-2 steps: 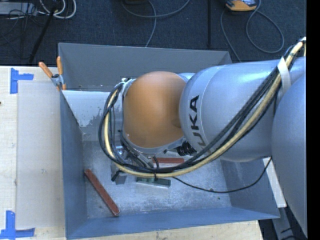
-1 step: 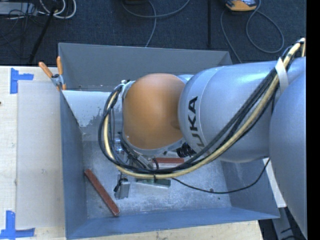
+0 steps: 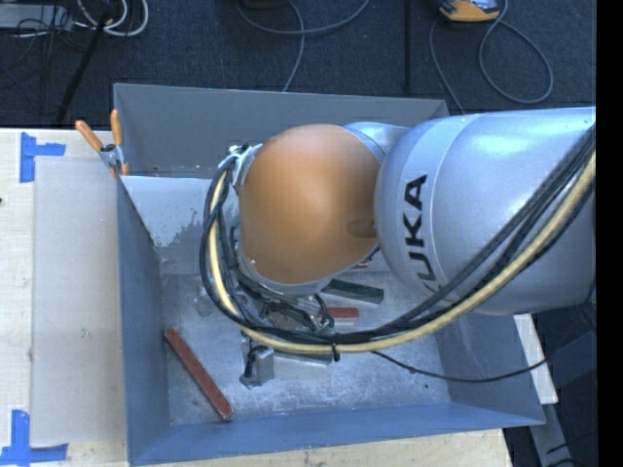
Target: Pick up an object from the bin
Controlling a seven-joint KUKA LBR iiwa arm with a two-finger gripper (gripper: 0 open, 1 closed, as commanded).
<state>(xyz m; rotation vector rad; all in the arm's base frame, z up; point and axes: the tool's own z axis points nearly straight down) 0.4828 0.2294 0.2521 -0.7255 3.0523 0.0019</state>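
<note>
Arm (image 3: 487,212) came in from the view's right and bent down into the grey metal bin (image 3: 136,358); its big orange cover (image 3: 307,202) sat over the middle of the bin and hid much of the floor beneath; black and cream cables (image 3: 219,280) looped round the cover's left and lower sides and ran back along the arm.

Jaws hung below the cover, low over the bin floor, in the front-middle part, just left of centre; they looked close to the floor, but contact could not be told; whether the jaws were released or clenched could not be told either, the tool being dark and partly hidden by cables; nothing could be made out as grasped.

Nearest thing: a pale grey flat piece (image 3: 297,358) lying on the floor just beside the jaws on the view's right; unclear whether they touched it.

A long brown-red stick (image 3: 198,375) lay on the floor at the front left, slanted from the upper left down toward the front wall, near the jaws but apart from them.

Behind the jaws, toward the view's right, a dark green flat bar (image 3: 357,291) and a small red piece (image 3: 343,312) lay close together, partly under the cover's edge; both were apart from the jaws.
</note>
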